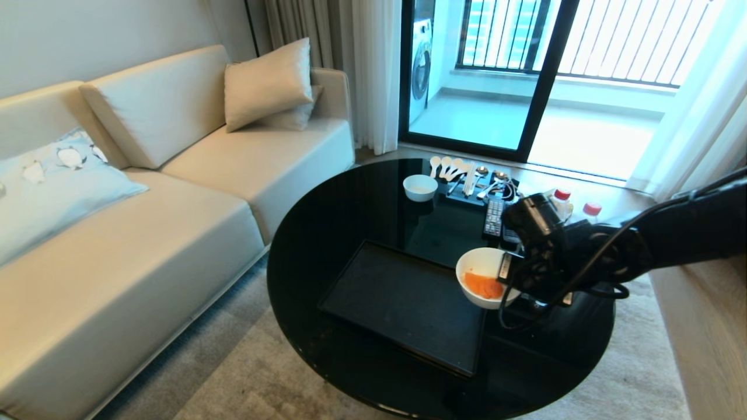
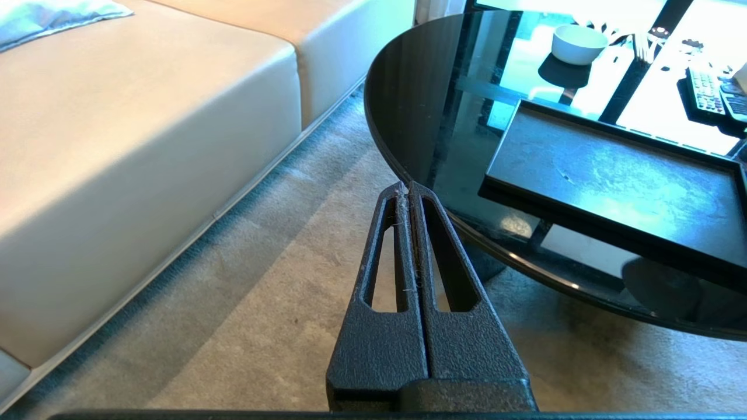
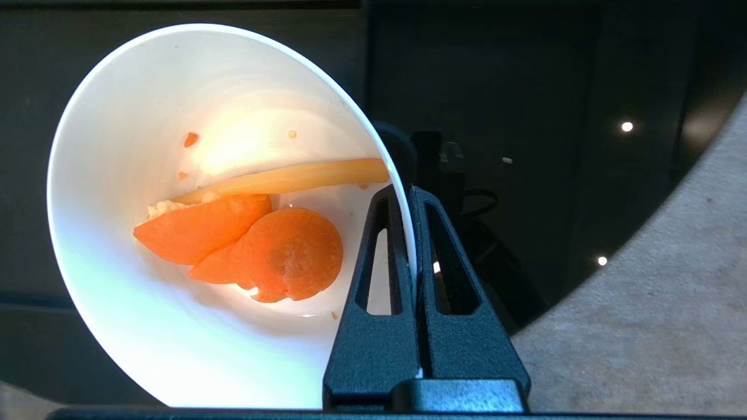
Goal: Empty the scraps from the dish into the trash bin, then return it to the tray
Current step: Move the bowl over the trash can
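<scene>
My right gripper (image 1: 506, 274) (image 3: 407, 195) is shut on the rim of the dish (image 1: 483, 284) (image 3: 146, 175), a small white bowl held above the table by the tray's right end. One finger is inside the rim, one outside. The scraps (image 1: 482, 286) (image 3: 251, 239), orange carrot slices and a pale strip, lie in the bowl. The black tray (image 1: 408, 303) (image 2: 613, 175) is bare. My left gripper (image 2: 407, 188) is shut on nothing, parked over the carpet beside the table's edge. The trash bin is out of view.
On the round black glass table (image 1: 338, 233) stand a second white bowl (image 1: 420, 187) (image 2: 579, 44), a cutlery stand with spoons (image 1: 474, 181), remotes (image 1: 495, 217) and red-capped bottles (image 1: 590, 211). A beige sofa (image 1: 146, 221) runs along the left. Carpet surrounds the table.
</scene>
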{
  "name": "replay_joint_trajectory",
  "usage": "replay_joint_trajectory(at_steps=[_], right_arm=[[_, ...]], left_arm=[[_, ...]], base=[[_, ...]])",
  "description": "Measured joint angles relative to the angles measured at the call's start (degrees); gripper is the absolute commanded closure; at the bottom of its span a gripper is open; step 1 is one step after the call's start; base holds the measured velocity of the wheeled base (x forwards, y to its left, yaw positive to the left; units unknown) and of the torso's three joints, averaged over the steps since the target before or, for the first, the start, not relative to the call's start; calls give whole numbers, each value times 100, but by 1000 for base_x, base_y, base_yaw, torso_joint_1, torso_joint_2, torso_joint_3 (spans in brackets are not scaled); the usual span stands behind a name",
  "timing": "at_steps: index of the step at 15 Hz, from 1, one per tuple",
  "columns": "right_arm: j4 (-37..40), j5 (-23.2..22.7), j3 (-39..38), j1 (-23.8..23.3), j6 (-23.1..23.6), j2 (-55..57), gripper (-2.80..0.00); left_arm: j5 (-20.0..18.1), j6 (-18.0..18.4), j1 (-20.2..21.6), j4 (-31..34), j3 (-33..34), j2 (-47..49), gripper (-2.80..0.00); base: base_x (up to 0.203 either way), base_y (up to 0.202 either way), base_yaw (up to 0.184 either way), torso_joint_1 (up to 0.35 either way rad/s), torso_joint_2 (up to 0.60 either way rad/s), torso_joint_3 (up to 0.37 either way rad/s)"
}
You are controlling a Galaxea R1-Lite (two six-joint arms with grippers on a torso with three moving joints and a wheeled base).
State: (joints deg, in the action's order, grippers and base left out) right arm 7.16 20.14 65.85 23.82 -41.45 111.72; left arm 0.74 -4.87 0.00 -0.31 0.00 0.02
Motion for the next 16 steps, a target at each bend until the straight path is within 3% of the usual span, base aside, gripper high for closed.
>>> replay_joint_trajectory(at_steps=[9, 16], right_arm=[[235, -29, -2645, -1065, -27, -2771, 0], [639, -60, -3968, -1263, -50, -4450, 0]], left_arm=[[2, 4, 0, 0, 0, 0, 0], [0, 1, 0, 1, 0, 0, 0]], base=[[0, 0, 0, 0, 0, 0], [0, 0, 0, 0, 0, 0]])
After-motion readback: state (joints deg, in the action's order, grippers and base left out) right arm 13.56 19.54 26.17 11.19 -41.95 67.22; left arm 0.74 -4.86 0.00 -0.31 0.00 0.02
